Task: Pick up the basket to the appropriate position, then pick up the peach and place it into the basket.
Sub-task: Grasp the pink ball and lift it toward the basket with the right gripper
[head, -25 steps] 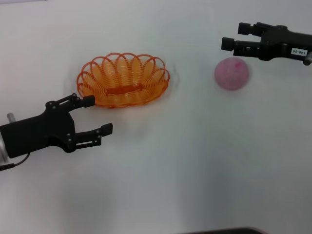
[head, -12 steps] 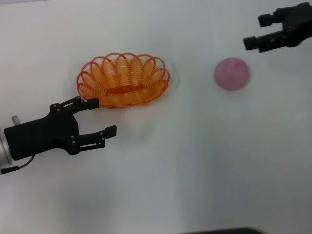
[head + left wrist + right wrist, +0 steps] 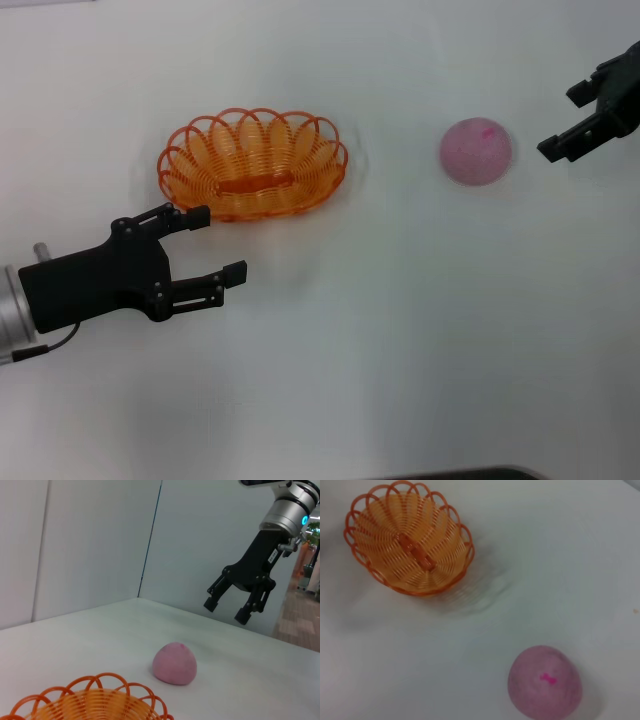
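We observed a plain white counter (image 3: 400, 330) carrying two objects, with pale wall panels rising behind it in the left wrist view. The basket (image 3: 252, 164), an oval of orange wire loops with a scalloped rim, stood upright on the counter toward the robot's left; nothing lay inside it, and its flat base strip was visible through the coils. The peach (image 3: 476, 151), a round pink fruit with a brighter pink mark near its top, rested on the counter toward the robot's right, well apart from the basket.

The left pincer (image 3: 215, 243) was positioned just on the near side of the basket, its fingers spread apart and gripping nothing; one fingertip (image 3: 197, 215) lay just beside the basket's near rim, and we could not tell whether it touched. The right pincer (image 3: 570, 120) was at the right edge of the head view, beside the peach but clear of it, likewise spread wide with nothing between its fingers. In the left wrist view we saw this right pincer raised above the counter, beyond the peach, fingers pointing downward.
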`<state>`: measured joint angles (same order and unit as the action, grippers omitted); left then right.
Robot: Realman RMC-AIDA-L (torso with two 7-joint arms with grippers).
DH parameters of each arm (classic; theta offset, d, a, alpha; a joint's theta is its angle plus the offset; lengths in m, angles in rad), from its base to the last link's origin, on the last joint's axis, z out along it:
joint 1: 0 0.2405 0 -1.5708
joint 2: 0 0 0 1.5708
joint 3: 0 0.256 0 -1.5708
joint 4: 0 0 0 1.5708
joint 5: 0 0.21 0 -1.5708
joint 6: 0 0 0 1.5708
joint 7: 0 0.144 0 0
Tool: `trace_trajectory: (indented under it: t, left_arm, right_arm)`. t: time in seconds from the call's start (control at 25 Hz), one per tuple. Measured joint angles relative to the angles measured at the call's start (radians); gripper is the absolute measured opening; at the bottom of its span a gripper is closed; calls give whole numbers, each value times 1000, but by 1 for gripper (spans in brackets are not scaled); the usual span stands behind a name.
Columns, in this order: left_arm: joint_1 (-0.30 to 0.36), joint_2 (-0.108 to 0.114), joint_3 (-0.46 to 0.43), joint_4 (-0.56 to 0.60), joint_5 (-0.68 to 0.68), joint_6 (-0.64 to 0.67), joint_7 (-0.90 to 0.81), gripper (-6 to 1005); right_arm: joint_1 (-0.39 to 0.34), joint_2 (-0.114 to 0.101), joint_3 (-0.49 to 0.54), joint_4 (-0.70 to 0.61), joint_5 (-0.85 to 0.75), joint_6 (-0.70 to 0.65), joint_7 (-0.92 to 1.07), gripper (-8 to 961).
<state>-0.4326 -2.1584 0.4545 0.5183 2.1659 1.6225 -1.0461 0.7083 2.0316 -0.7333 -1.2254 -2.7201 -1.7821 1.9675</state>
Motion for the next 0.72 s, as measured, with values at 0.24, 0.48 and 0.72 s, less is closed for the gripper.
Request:
trace_trajectory:
  t: [0.24, 0.48, 0.72]
  left_arm:
    - [0, 2, -1, 0, 6, 6, 0, 875]
    - [2, 1, 5, 0, 6, 14, -2, 875]
    - [2, 1, 1, -1, -1, 28, -2, 875]
  right_arm:
    - [-2, 13, -69, 31, -9, 70, 26, 946]
    - [-7, 47, -96, 63, -25, 176, 29, 947]
    - [-7, 58, -141, 202, -19, 342, 30, 947]
